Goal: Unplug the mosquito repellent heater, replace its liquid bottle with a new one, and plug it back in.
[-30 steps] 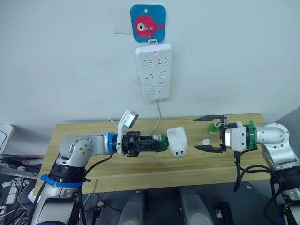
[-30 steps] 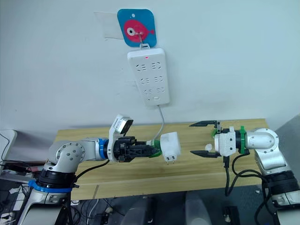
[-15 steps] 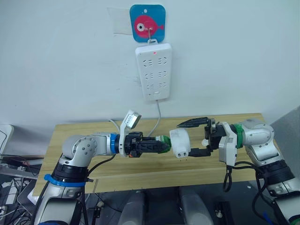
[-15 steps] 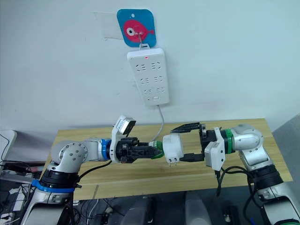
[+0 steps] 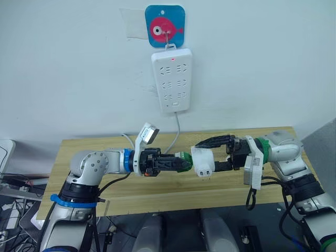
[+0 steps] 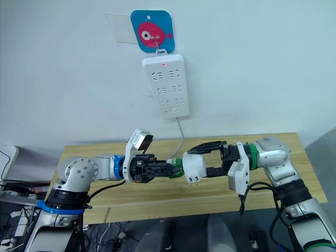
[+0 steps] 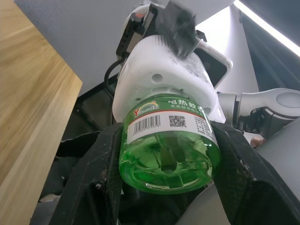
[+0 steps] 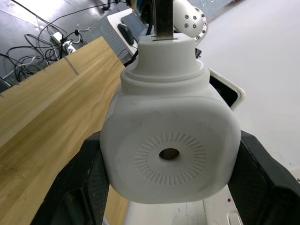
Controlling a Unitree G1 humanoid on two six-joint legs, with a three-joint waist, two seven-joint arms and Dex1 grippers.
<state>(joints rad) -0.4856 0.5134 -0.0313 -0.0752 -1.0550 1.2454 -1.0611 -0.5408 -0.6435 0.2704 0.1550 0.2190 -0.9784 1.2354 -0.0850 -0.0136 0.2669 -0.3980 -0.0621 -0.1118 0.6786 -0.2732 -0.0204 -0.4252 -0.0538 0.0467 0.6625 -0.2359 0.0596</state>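
The mosquito repellent heater (image 5: 202, 161) is a white rounded unit held in the air over the table, its prongs pointing to the front. A green liquid bottle (image 7: 168, 150) with a barcode label sits in the heater's base. My left gripper (image 5: 172, 163) is shut on this bottle, its black fingers (image 7: 93, 187) on either side. My right gripper (image 5: 206, 157) comes from the other side and is shut on the heater (image 8: 168, 140), whose vent hole faces the right wrist camera, with a finger (image 8: 89, 178) pressed against each flank.
A tall white power strip (image 5: 172, 80) with a red light hangs on the wall from a blue fish plaque (image 5: 165, 26). Its cable (image 5: 176, 134) drops onto the wooden table (image 5: 157, 194). Cables and equipment lie on the floor at the left.
My right gripper has swung left from beside the table's right end to the heater and closed its fingers around it. The left gripper with the bottle has stayed in place.
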